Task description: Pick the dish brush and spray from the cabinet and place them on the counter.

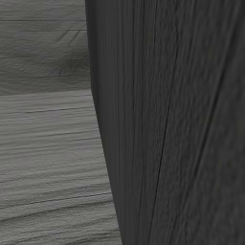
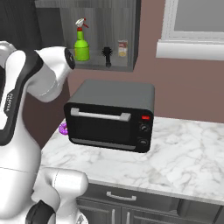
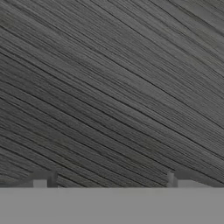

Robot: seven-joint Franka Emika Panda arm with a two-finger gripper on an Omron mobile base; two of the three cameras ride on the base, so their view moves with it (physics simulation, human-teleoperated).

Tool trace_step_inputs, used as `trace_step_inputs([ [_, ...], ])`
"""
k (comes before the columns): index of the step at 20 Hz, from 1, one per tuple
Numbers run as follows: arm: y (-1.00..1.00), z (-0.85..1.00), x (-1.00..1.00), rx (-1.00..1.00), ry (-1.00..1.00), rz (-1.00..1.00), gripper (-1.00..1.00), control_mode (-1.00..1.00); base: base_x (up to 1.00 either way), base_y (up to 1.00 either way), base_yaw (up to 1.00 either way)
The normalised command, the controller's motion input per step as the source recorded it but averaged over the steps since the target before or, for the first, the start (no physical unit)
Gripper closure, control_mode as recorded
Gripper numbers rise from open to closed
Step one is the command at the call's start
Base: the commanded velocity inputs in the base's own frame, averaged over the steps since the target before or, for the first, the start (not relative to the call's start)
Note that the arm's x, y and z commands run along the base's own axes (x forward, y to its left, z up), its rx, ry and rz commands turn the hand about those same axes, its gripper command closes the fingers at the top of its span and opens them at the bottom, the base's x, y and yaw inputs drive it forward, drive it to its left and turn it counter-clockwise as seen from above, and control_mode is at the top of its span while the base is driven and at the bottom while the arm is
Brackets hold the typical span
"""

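The green spray (image 2: 81,47) with a white and red trigger head stands upright on the open cabinet's shelf (image 2: 98,66). Just right of it on the same shelf stands the small black dish brush (image 2: 107,55). In the hand view my gripper (image 3: 110,181) is open, its two fingertips (image 3: 43,180) far apart with nothing between them. It faces a dark wood-grain surface (image 3: 109,87) at close range. The white arm (image 2: 41,78) bends up at the left of the right base view, below and left of the shelf.
A small labelled jar (image 2: 123,48) stands right of the brush. A black toaster oven (image 2: 111,116) sits on the marble counter (image 2: 183,162) under the cabinet, with a purple thing (image 2: 64,128) behind its left side. A dark wood panel (image 1: 182,119) stands close in the left base view.
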Motion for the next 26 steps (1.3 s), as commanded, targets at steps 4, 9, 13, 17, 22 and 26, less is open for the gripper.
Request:
trace_step_inputs([
  [4,0.36,-0.05,0.0,-0.03,-0.04,0.0,-1.0,-1.0,0.0,0.0,0.0],
  [9,0.05,-0.01,-0.04,-0.03,-0.09,0.0,-1.0,-1.0,0.0,0.0,0.0],
  [13,-0.13,0.0,-0.12,-0.05,-0.13,0.0,-1.0,-1.0,0.0,0.0,0.0],
  [17,-0.2,0.0,-0.15,-0.07,-0.15,0.0,-1.0,-1.0,0.0,0.0,0.0],
  [22,-0.17,0.0,-0.16,-0.08,-0.19,0.0,-1.0,-1.0,0.0,0.0,0.0],
  [26,-0.03,0.0,-0.07,-0.09,-0.24,-0.05,-1.0,-1.0,0.0,0.0,0.0],
])
